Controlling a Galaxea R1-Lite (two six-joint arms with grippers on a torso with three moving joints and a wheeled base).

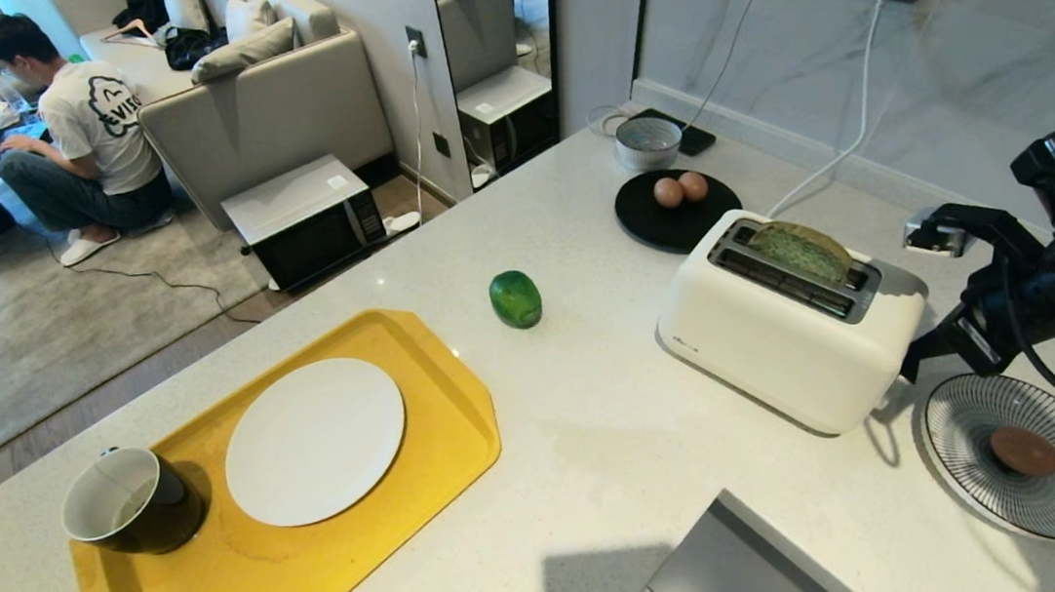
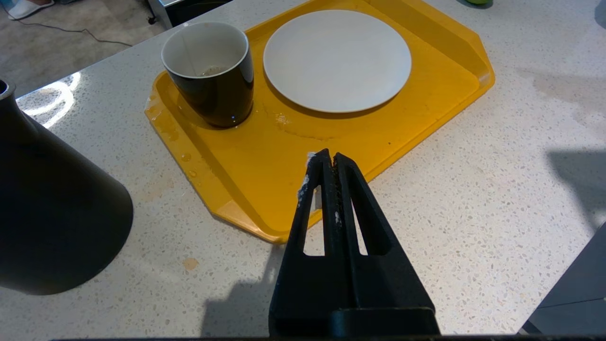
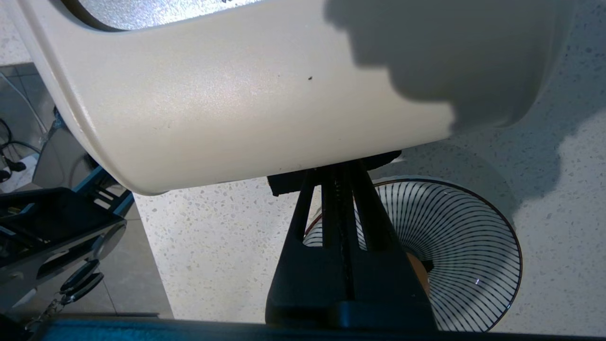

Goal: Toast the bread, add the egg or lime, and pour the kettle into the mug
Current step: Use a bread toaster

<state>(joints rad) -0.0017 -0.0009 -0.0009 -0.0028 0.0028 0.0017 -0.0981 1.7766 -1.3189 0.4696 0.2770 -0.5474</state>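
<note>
The right hand (image 3: 342, 171), fingers together, presses the toaster's (image 1: 787, 337) end, bread (image 1: 802, 247) in its slot; the lime (image 1: 515, 299) lies at toaster's nine o'clock.

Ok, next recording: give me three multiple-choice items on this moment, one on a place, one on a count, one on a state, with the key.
1. Where does the round dark-green lime lie?
A. on the white round plate
B. on the bare speckled counter
C. in the yellow plastic tray

2. How many pinkish-brown eggs sit on the flat black plate?
A. one
B. two
C. three

3. Where is the greenish-grey bread slice?
A. standing in a slot of the white toaster
B. flat on the white plate
C. held in the right gripper

Key: 1 B, it rests on the counter beyond the tray; 2 B, two lie side by side; 3 A, its top sticks out of the slot, while the right gripper is shut at the toaster's end.
</note>
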